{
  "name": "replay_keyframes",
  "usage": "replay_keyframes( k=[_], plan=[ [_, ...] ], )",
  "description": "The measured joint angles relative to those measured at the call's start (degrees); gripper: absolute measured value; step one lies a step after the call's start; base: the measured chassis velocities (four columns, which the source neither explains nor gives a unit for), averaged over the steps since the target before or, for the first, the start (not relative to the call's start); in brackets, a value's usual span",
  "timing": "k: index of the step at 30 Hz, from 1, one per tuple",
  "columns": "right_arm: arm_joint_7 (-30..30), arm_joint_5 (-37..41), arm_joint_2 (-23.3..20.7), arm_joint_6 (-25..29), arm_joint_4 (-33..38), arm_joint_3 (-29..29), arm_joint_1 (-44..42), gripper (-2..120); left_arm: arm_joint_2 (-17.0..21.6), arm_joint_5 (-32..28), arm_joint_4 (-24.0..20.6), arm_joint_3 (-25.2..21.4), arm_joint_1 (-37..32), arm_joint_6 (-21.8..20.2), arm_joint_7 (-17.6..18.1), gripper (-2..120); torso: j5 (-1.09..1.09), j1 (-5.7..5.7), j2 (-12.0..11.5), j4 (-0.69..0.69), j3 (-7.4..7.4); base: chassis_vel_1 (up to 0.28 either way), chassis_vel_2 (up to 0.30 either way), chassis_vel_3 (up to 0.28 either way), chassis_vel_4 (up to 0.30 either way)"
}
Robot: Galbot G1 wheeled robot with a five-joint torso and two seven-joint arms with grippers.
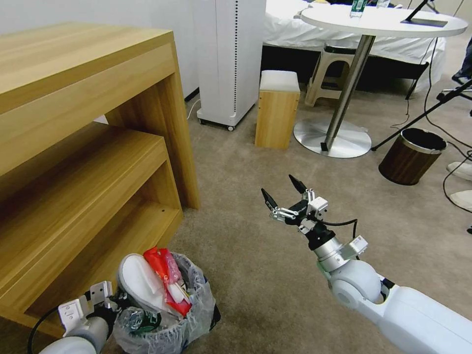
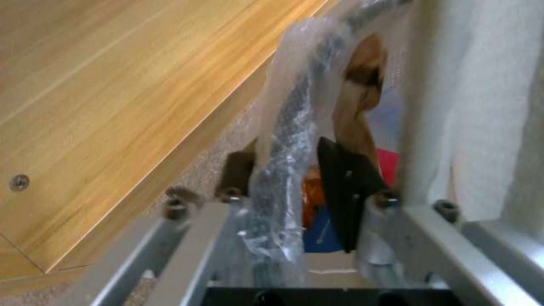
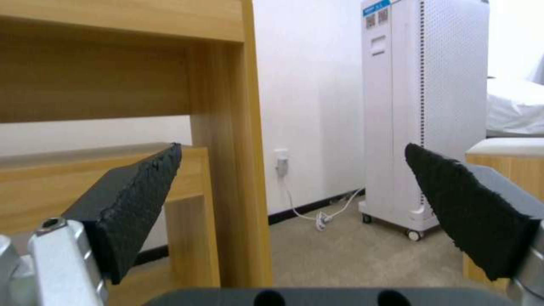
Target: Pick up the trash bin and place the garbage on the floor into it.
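- Lower left of the head view: the left gripper (image 1: 105,300) is opening around the rim of the trash bin (image 1: 164,314), stuffed with garbage (image 1: 160,278) beside a wooden shelf (image 1: 88,162).
- Centre: the right gripper (image 1: 285,199) hovers spread wide, holding nothing, above bare floor (image 1: 255,265).
- Keeping the bin level should stop spills.

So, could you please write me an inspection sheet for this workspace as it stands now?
Surface: beige carpet floor, bare near the robot.
Job's things: trash bin full of garbage, lined with a clear bag.
Clutter: white slippers at the right edge.
Grippers: left gripper partly open and opening at the bin's rim; right gripper open above the carpet, holding nothing.
Cables: black cables by the round table.
Surroundings: wooden shelf unit, white appliance, brown bin.
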State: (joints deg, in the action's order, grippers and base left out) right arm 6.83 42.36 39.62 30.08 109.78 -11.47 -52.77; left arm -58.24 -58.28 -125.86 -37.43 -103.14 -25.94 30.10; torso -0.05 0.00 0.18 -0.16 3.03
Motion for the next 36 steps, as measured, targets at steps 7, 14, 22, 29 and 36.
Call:
replay_keyframes(
  k=[7, 14, 22, 29, 36],
  plan=[
    [0.05, -0.79, 1.06, -0.27, 0.09, -0.61, 0.68, 100, -0.28, 1.23, -2.84, -1.06, -1.78, 0.81, -0.15, 57, 0.05, 0.0, 0.0, 0.03, 0.0, 0.0, 0.0, 0.0, 0.0],
    [0.71, -1.22, 1.94, -0.52, -0.59, -0.27, 1.66, 100, -0.73, 3.22, -4.04, -1.66, -2.3, 1.86, -0.66, 85, 0.04, 0.0, 0.0, 0.02, 0.0, 0.0, 0.0, 0.0, 0.0],
    [2.34, -3.71, 4.05, -1.42, -2.39, 0.63, 1.64, 100, -1.11, 6.62, -3.3, -2.39, -1.79, 3.8, -1.79, 100, 0.05, 0.0, 0.0, 0.02, -0.01, 0.0, 0.0, 0.0, 0.0],
    [2.06, -4.44, 5.47, -1.08, -2.96, 2.08, 0.69, 100, -1.89, 8.67, -3.23, -3.31, -1.61, 4.93, -1.99, 100, 0.05, 0.0, 0.0, 0.03, -0.01, 0.0, 0.0, 0.0, 0.0],
    [1.38, -5.27, 6.37, -0.7, -3.05, 4.15, -1.03, 100, -2.63, 10.32, -4.88, -4.63, -1.84, 5.57, -2.0, 99, 0.05, 0.0, 0.0, 0.02, -0.01, 0.0, 0.0, 0.0, 0.0]
  ],
)
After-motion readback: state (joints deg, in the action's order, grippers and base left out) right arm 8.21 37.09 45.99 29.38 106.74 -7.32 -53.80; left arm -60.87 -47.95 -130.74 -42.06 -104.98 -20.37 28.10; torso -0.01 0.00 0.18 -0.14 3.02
